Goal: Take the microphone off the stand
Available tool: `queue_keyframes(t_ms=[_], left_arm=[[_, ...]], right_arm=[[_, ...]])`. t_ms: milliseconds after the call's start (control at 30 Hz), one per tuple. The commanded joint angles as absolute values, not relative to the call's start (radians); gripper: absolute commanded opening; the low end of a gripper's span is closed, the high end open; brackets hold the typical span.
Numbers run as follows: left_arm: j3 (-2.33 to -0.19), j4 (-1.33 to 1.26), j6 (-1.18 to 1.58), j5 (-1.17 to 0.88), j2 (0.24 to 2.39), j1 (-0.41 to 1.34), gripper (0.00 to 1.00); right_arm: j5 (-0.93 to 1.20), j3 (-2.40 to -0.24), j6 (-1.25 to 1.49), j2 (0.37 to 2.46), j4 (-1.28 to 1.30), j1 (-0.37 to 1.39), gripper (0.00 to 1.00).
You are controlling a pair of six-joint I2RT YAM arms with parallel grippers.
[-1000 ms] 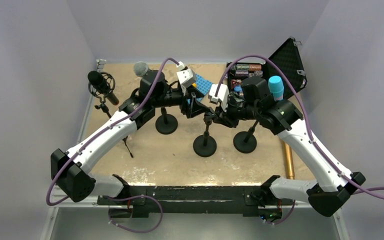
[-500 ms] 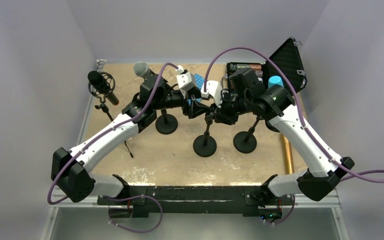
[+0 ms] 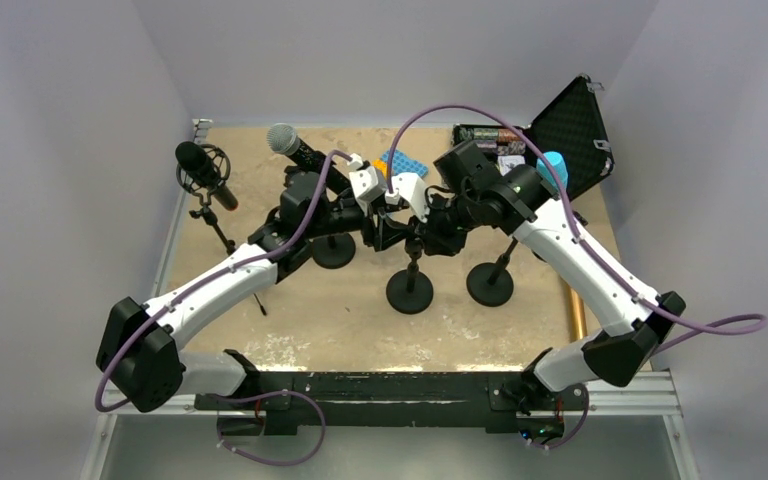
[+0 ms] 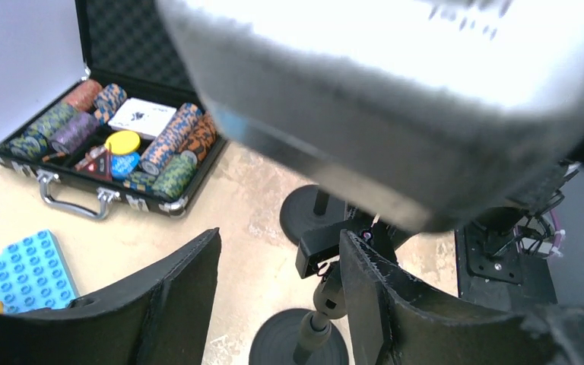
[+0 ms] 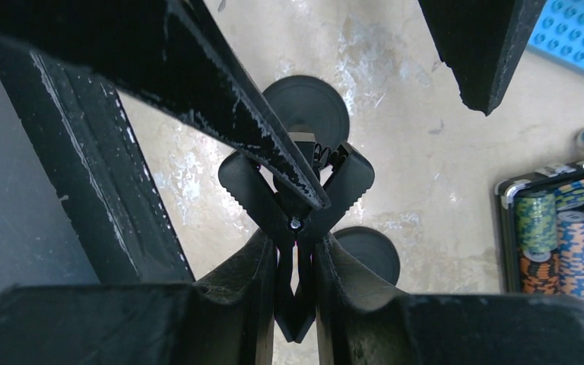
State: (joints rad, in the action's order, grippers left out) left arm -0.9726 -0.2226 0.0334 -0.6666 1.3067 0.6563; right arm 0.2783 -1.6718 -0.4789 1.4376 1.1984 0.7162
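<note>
A handheld microphone (image 3: 290, 146) with a silver mesh head slants up and left above the left round-base stand (image 3: 333, 250). Its lower end is hidden behind my left arm. The middle stand (image 3: 410, 292) carries a black spring clip (image 5: 296, 190) with no microphone in it. My right gripper (image 5: 296, 285) is shut on the clip's closed jaws, and the clip's two ridged handles are spread. In the top view the right gripper (image 3: 428, 234) is at that stand's top. My left gripper (image 4: 280, 245) is open and empty. Its right finger (image 4: 365, 281) is against the clip (image 4: 327, 243).
An open case of poker chips (image 3: 550, 140) and a cyan cup (image 3: 552, 165) stand at the back right. A blue studded plate (image 3: 402, 162) lies at the back middle. A black microphone in a shock mount (image 3: 200, 168) stands on a tripod at left. A third stand (image 3: 490, 284) is right of centre.
My right arm's elbow has swung left, and its gripper is still at the clip. My left arm has dropped slightly, uncovering the microphone's body.
</note>
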Motion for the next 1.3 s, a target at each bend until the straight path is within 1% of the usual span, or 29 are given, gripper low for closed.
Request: queue_keyframes(t_ms=[0,400,600,667,833,933,1033,1167,1267], left_arm=[[-0.874,0.056,-0.026,-0.653,1.377,0.675,0.62],[-0.861,0.040,-0.043,-0.628,1.418,0.675,0.62],[-0.847,0.034,-0.044,-0.612,1.417,0.676,0.62],[-0.853,0.048,-0.040,-0.608,1.402,0.675,0.64],[-0.941,0.169,-0.050,-0.595,1.324,0.670,0.68],[-1.007,0.275,-0.057,-0.592,1.283,0.661,0.69],[-1.031,0.320,-0.073,-0.583,1.241,0.659,0.69],[-1.084,0.422,-0.090,-0.539,1.197,0.651,0.69],[-1.095,0.478,-0.095,-0.530,1.153,0.643,0.69]], right_arm=[[0.276,-1.649,-0.459,1.431,1.240,0.724,0.00],[0.286,-1.476,-0.443,1.408,1.162,0.723,0.00],[0.292,-1.478,-0.426,1.437,1.148,0.723,0.00],[0.273,-1.485,-0.426,1.435,1.143,0.721,0.00],[0.214,-1.462,-0.391,1.380,1.077,0.695,0.00],[0.194,-1.419,-0.369,1.336,0.978,0.660,0.00],[0.158,-1.384,-0.361,1.304,0.857,0.637,0.00],[0.085,-1.401,-0.366,1.322,0.727,0.630,0.00],[0.045,-1.439,-0.371,1.360,0.682,0.619,0.00]])
